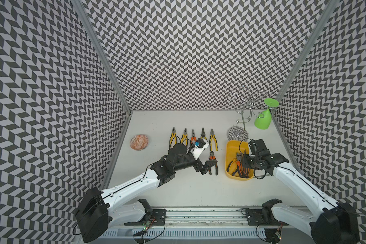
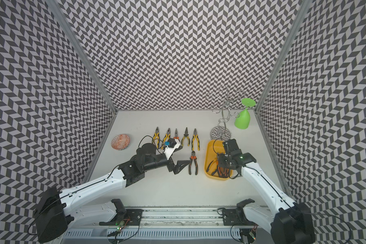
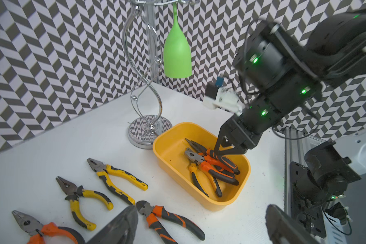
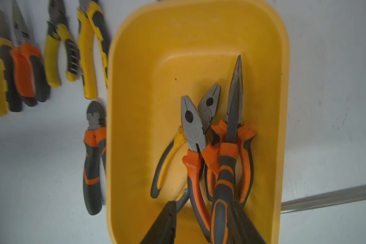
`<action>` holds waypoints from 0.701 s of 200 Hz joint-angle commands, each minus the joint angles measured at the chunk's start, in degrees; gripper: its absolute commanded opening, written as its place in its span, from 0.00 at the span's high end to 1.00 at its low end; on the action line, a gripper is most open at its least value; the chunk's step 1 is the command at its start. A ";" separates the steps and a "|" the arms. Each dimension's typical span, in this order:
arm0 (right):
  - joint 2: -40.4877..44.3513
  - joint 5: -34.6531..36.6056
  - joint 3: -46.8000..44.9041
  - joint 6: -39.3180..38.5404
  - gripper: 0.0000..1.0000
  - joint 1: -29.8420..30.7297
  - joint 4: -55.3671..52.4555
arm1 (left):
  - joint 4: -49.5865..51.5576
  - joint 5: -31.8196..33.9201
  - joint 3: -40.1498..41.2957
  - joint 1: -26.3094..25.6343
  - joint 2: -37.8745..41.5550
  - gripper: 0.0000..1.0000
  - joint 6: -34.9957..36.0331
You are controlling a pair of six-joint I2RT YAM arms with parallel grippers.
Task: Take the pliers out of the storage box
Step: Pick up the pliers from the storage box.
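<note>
Both top views look down from high and far onto the shallow yellow plastic tub (image 1: 232, 150). The left wrist view faces the tub (image 3: 169, 152) slantwise, nearer; the right wrist view looks straight into it, closest.

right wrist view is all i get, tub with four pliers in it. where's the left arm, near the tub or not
Observer: No. The left gripper is open, apart from the storage box, with a lone orange-handled pliers lying on the table below its empty fingers.
Operator: how many are out in total
Observer: Six: that one plus a row of five farther back.
Operator: anything behind the tub
Observer: A chrome glass rack stands at its far end, a green glass hanging on it upside down.
</note>
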State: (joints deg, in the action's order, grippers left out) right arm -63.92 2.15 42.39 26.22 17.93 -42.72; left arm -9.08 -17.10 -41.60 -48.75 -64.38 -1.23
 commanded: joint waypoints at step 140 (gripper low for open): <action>-2.06 5.91 -1.79 0.41 0.96 -1.34 5.85 | -10.34 6.88 4.57 -0.02 1.28 0.02 3.28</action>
State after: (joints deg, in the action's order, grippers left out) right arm -70.89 5.76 38.68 26.61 16.97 -37.95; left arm -16.60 -13.45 -37.01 -48.73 -61.91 2.66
